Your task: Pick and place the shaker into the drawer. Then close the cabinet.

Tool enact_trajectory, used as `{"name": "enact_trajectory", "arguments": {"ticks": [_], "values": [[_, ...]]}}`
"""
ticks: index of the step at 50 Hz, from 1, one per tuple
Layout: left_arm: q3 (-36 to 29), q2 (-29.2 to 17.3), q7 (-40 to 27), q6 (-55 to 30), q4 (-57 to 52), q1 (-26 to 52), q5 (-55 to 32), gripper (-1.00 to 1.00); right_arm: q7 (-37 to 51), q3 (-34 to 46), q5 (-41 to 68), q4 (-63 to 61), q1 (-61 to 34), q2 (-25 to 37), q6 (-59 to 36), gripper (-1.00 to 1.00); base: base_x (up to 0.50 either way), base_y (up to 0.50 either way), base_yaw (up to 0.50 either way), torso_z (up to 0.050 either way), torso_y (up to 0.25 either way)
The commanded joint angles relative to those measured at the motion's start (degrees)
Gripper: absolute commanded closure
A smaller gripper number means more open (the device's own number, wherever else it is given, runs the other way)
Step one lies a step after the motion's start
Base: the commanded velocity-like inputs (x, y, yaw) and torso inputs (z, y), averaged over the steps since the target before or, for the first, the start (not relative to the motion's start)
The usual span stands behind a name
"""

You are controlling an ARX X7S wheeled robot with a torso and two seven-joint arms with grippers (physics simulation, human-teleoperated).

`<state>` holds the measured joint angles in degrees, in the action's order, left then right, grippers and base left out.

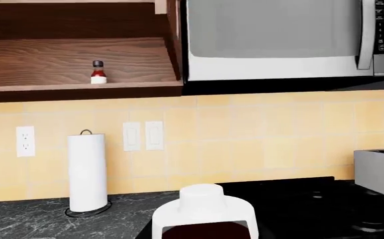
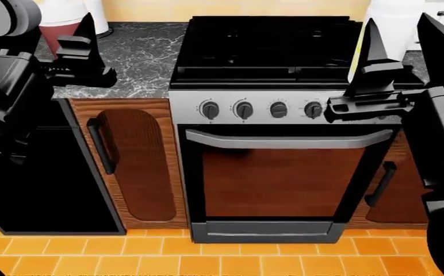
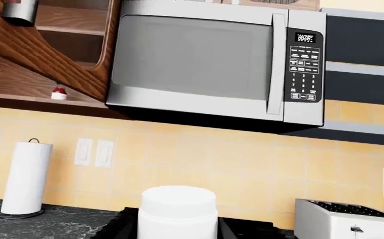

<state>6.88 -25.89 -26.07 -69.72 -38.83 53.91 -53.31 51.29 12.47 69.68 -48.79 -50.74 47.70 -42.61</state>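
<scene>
Left claw point(image 2: 84, 43): black, raised over the dark marbled stone tabletop point(image 2: 141, 54); its fingers are closed around a dark red container with a white lid.
Right claw point(image 2: 406, 46): black, raised at the stove's right front corner; fingers closed around a white bottle.
Shaker point(image 1: 98, 72): small red-and-white bottle with a dark cap, upright on the open wooden wall-cabinet shelf point(image 1: 66, 62), well above both claws.
Drawer: not identifiable in these views.
Below the left claw: narrow wooden door with a black vertical handle point(image 2: 134, 167).
Between the claws: black-topped steel stove point(image 2: 276, 109).
Behind the left claw: white paper-towel roll point(image 1: 87, 172), standing on the tabletop.
</scene>
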Motion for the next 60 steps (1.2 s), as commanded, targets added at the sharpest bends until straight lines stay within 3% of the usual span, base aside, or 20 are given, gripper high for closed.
{"name": "enact_trajectory", "arguments": {"ticks": [1, 48, 60], "values": [[-0.2, -0.2, -0.6, 0.4, 0.3, 0.3, -0.5, 1.00, -0.4, -0.7, -1.2, -0.1, 0.0, 0.1, 0.0, 1.00, -0.15, -0.31, 0.00, 0.000, 0.000], [-0.5, -1.4, -0.8, 2.7, 0.1, -1.4, -0.9, 1.00, -0.1, -0.5, -1.0, -0.2, 0.2, 0.6, 0.7, 1.00, -0.05, -0.36, 0.00, 0.000, 0.000], [-0.3, -1.6, -1.6, 2.0, 0.1, -0.7, -1.9, 1.00, 0.3, -0.7, -0.1, -0.4, -0.3, 0.9, 0.5, 1.00, -0.30, -0.17, 0.00, 0.000, 0.001]]}}
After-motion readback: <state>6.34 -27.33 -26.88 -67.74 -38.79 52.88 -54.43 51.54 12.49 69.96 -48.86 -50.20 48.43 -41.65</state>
